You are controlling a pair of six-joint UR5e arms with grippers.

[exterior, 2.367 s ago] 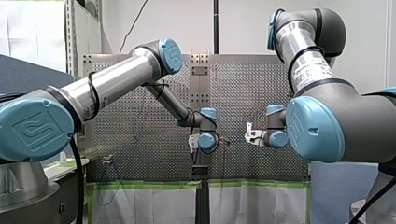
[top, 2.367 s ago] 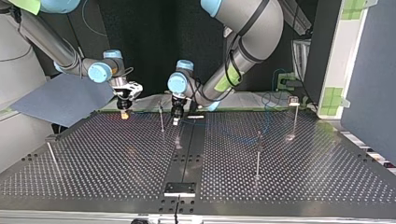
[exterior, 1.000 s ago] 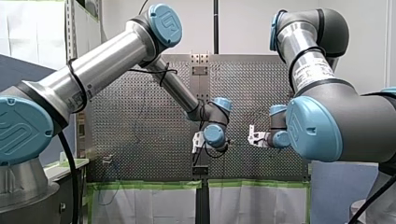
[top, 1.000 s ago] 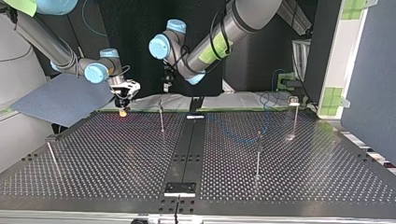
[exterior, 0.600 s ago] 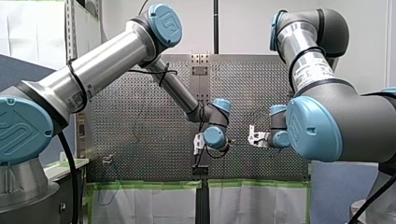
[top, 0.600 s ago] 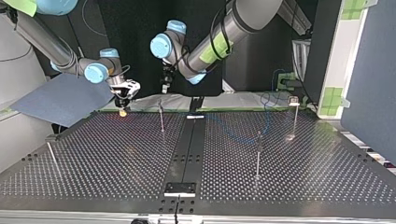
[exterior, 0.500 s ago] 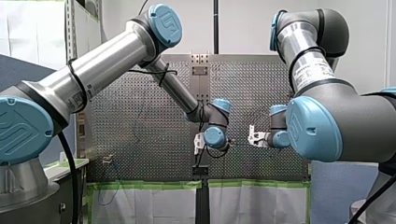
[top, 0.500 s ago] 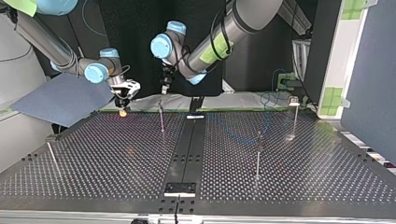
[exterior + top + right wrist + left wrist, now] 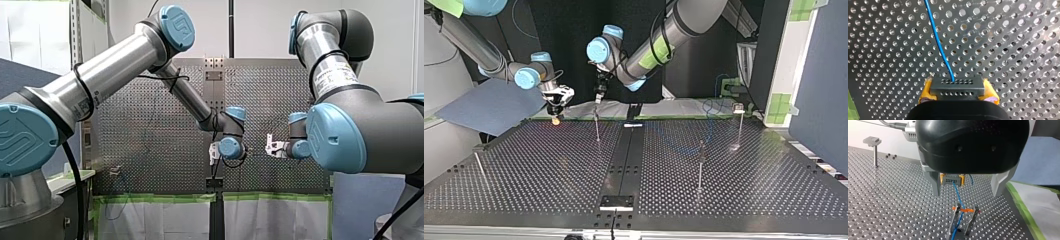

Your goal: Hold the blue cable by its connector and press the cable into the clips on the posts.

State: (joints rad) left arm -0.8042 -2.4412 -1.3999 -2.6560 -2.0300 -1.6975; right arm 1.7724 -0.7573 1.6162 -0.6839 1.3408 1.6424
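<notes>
1. Front view: my left gripper and my right gripper hang near each other over the table.
2. Top view: my left gripper is just above a post.
3. Left wrist view: its jaws are released, wide apart; the blue cable goes from the connector down between the prongs of the clip.
4. Right wrist view: the yellow pads are clenched on the connector; the cable leaves ahead over the table.

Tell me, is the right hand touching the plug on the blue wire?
Touching. In the right wrist view, my right hand squeezes the plug between its yellow pads.
</notes>
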